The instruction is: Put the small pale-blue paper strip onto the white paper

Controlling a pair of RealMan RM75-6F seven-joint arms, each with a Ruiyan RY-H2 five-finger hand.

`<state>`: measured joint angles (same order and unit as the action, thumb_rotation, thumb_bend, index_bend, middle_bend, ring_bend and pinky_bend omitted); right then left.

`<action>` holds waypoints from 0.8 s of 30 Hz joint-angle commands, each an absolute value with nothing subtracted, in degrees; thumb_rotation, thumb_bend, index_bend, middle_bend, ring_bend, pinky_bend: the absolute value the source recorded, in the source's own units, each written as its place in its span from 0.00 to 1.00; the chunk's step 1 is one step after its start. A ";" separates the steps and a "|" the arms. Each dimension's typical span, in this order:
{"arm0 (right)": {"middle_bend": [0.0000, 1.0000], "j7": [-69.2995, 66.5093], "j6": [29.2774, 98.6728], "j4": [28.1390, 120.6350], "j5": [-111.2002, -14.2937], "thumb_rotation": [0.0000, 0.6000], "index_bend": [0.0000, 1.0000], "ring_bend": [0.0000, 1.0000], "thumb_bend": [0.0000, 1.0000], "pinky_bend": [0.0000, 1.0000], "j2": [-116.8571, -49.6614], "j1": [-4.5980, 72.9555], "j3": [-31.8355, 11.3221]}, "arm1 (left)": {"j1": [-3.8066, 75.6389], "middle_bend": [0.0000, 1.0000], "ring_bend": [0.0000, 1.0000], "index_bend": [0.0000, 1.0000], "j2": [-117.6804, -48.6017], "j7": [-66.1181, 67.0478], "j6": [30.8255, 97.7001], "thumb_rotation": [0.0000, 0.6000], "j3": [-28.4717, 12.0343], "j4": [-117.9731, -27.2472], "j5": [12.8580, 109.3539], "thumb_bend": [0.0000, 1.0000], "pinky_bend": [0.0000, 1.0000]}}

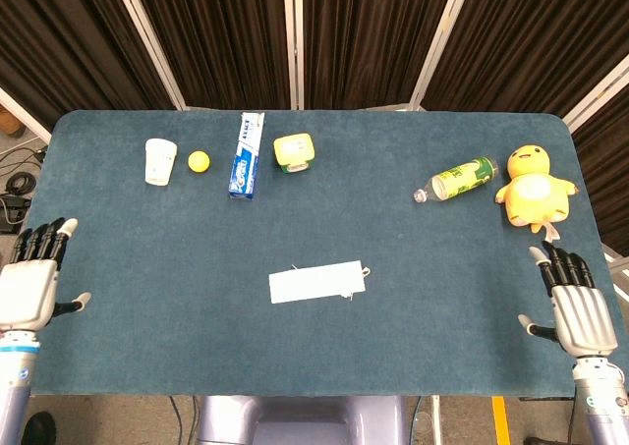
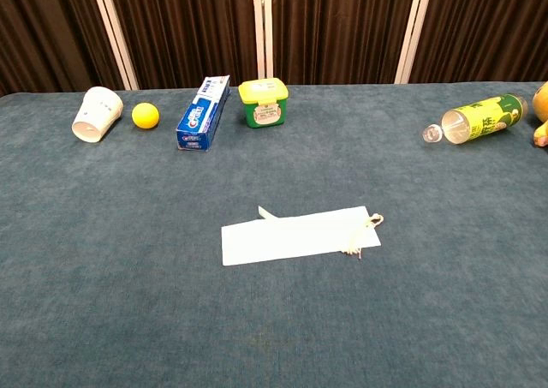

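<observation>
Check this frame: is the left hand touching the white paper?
Apart. The head view shows the left hand at the table's left edge, with bare blue cloth between it and the white paper.

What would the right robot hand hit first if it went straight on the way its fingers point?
Probably the yellow plush toy: the right robot hand points away from the robot, roughly toward it. Height is unclear.

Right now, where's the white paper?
The white paper lies flat near the table's middle in both views, in front of the toothpaste box and the yellow-lidded tub, well apart from both hands.
</observation>
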<state>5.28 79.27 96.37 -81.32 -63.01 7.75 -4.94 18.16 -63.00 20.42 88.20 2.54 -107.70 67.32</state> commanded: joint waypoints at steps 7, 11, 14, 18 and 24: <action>0.00 5.89 63.12 101.58 -81.92 1.00 0.10 0.00 0.26 0.00 -60.87 18.10 -5.69 | 16.08 0.00 0.00 0.00 -61.44 20.76 88.59 1.00 1.66 -109.06 70.28 0.00 0.00; 0.00 5.04 53.25 102.24 -79.32 1.00 0.11 0.00 0.45 0.00 -62.05 25.16 -7.80 | 15.71 0.00 0.00 0.00 -61.45 20.92 87.98 1.00 1.14 -109.00 70.88 0.00 0.00; 0.00 5.93 46.06 101.21 -76.08 1.00 0.12 0.00 0.56 0.00 -64.70 31.00 -9.63 | 15.44 0.00 0.00 0.00 -61.51 21.00 87.41 1.00 0.76 -108.80 71.24 0.00 0.00; 0.00 8.09 40.88 99.53 -71.92 1.00 0.13 0.00 0.62 0.00 -68.34 36.12 -11.05 | 15.24 0.00 0.00 0.00 -61.54 20.87 86.61 1.00 0.26 -108.57 71.04 0.00 0.00; 0.00 15.33 35.93 95.71 -63.15 1.00 0.18 0.00 0.66 0.00 -76.27 44.47 -11.46 | 15.09 0.00 0.00 0.00 -61.51 20.52 85.15 1.00 -0.93 -107.90 70.01 0.00 0.00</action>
